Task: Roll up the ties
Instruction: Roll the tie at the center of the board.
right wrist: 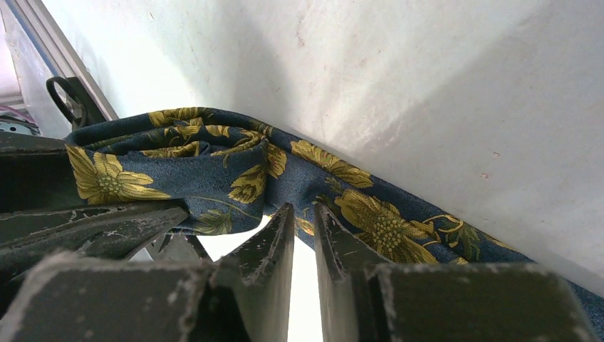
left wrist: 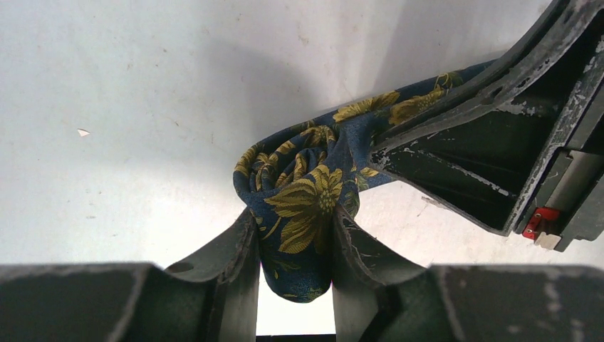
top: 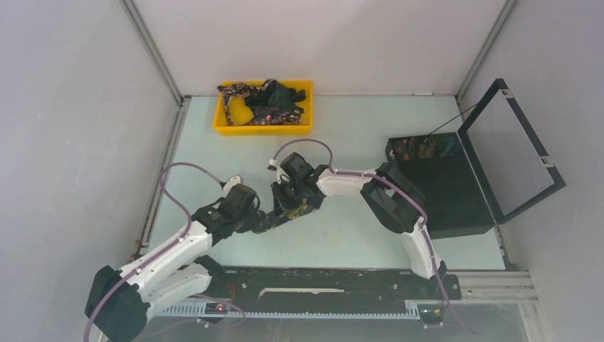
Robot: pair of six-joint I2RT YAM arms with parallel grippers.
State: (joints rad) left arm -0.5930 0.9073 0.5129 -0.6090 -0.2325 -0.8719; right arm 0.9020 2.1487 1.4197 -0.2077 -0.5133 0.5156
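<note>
**Tie bunched between two grippers at mid-counter**

The dark navy fabric necktie with a yellow floral pattern (left wrist: 285,160) lies on the pale counter (left wrist: 142,85), between the two arms and in front of their bases. The left gripper (left wrist: 295,212) is clamped on a thick looped fold of it, with fabric bulging out above and below the jaws. That grip looks meant to anchor the started coil so it cannot spring open.

The right gripper (right wrist: 303,210) meets the same tie from the other side, touching the bunch. Its jaws are narrow, and the tips sit at the tie's lower edge. From there it could feed or tension the free length toward the roll.

The yellow plastic tray (top: 263,129) at the far edge holds the tangled patterned and plain ties (top: 246,91) yet to be rolled. The black hinged box (top: 456,206) stands open to the right, probably where finished rolls go.

From above, the arms cover most of the working tie, so its full length and pointed ends cannot be traced. The right gripper does not actually pinch fabric but only presses against it. How many turns the coil has is also hidden inside the fold. Something patterned shows at the box's back corner, too small to identify.
</note>
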